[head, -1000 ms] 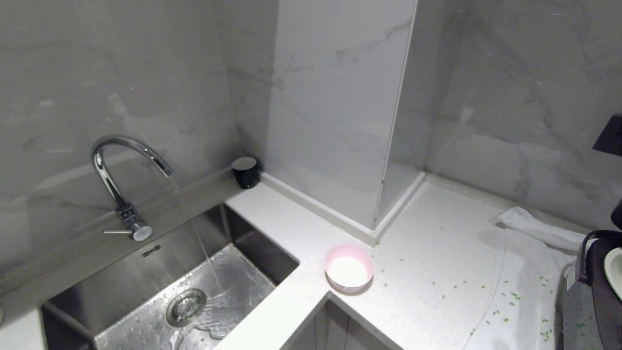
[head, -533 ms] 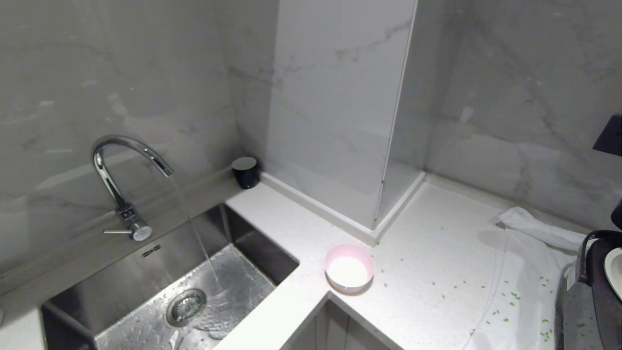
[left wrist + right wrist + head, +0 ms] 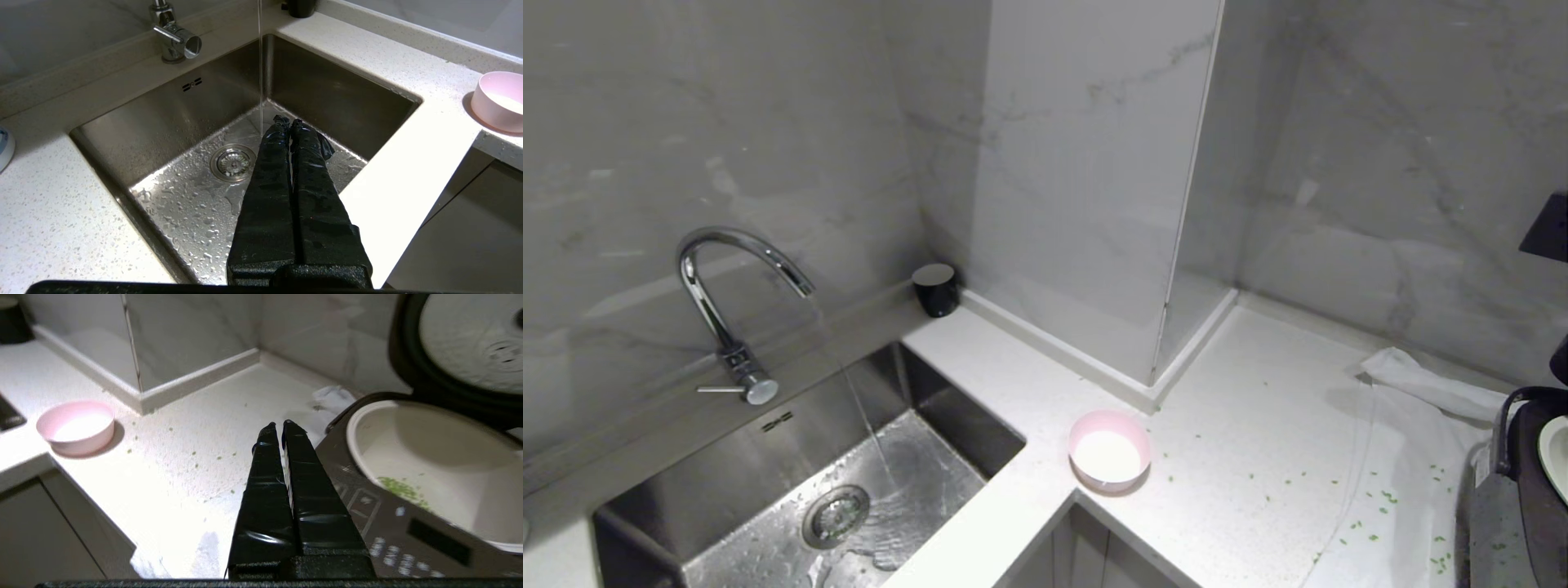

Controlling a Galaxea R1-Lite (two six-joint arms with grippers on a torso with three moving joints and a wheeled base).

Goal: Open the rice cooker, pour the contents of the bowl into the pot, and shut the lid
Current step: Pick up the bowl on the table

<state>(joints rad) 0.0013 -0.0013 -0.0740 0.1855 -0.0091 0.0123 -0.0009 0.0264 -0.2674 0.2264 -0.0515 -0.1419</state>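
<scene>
rice cooker point(image 3: 408, 522) at counter's right edge, lid point(image 3: 461, 347) raised, green bits in pot point(image 3: 429, 465) | bowl point(image 3: 1109, 451) on counter corner just right of sink point(image 3: 792, 490) | left gripper point(image 3: 286, 122) closed, empty, over sink | right gripper point(image 3: 277, 426) closed, empty, between bowl and cooker

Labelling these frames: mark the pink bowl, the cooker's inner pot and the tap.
Pink bowl point(image 3: 1109, 451), head view, on its whitish inside.
Inner pot point(image 3: 441, 457), right wrist view, on its smooth pale inside wall.
Tap point(image 3: 737, 238), head view, on the top of its curved chrome spout.
</scene>
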